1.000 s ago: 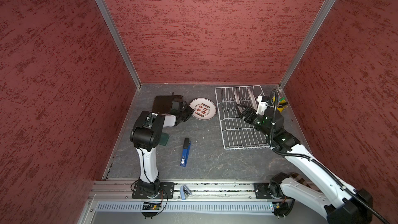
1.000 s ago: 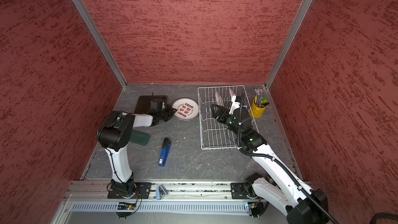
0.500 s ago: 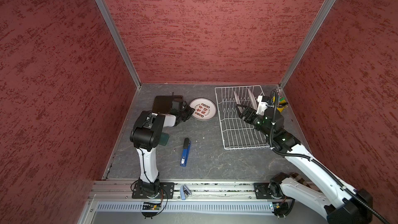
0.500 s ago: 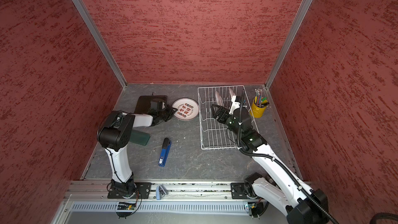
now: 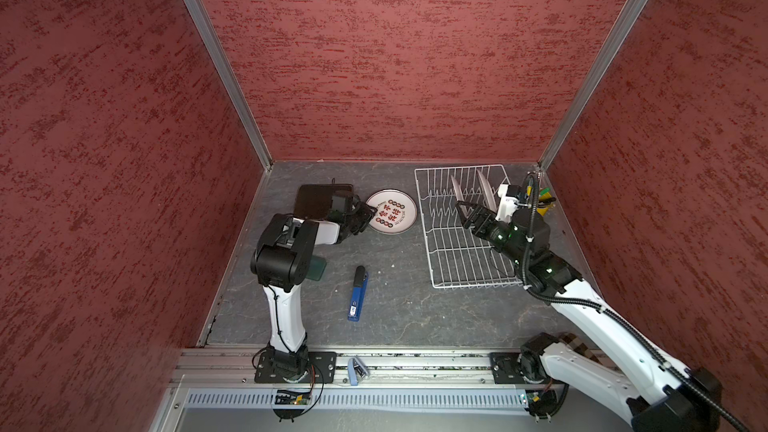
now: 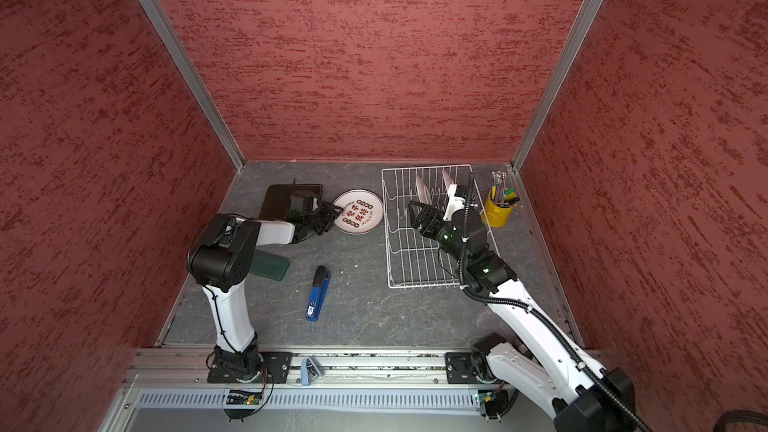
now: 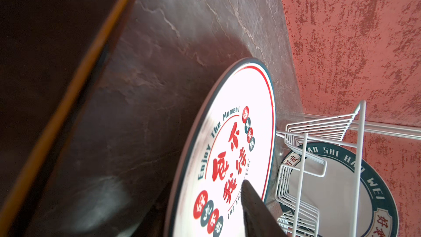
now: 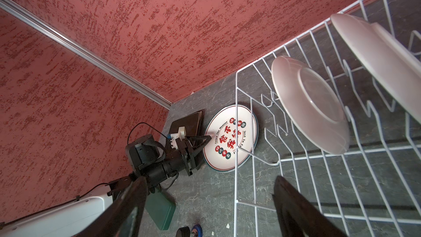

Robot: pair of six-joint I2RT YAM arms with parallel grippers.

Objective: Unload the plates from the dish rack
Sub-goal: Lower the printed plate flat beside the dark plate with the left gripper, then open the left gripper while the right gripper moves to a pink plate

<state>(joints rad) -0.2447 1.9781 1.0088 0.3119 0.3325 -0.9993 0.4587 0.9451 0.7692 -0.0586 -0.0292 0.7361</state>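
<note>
Over the dish rack (image 5: pixel 457 261), right gripper (image 5: pixel 464 213) spread wide, empty; left gripper (image 5: pixel 369 214) at the lettered round plate (image 5: pixel 395 211) beside it, grip unreadable.

Grey tabletop (image 5: pixel 395 317) bears rack (image 5: pixel 457 251), plates (image 5: pixel 392 211), stapler (image 5: pixel 357 292), slab (image 5: pixel 319 268).

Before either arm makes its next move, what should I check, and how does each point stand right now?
1. Placement: round printed plate lies flat on the table, outside the dish rack: ok.
2. Release: left tool clear of that plate: cannot tell; it overlaps the plate's face in the left wrist view.
3. Readiness: right tool open and empty: ok.
4. Approach: right tool around a rim: not ok; it is short of the nearer white plate.
5. Unloading done: not ok; that one and the farther white plate stand in the rack.
</note>
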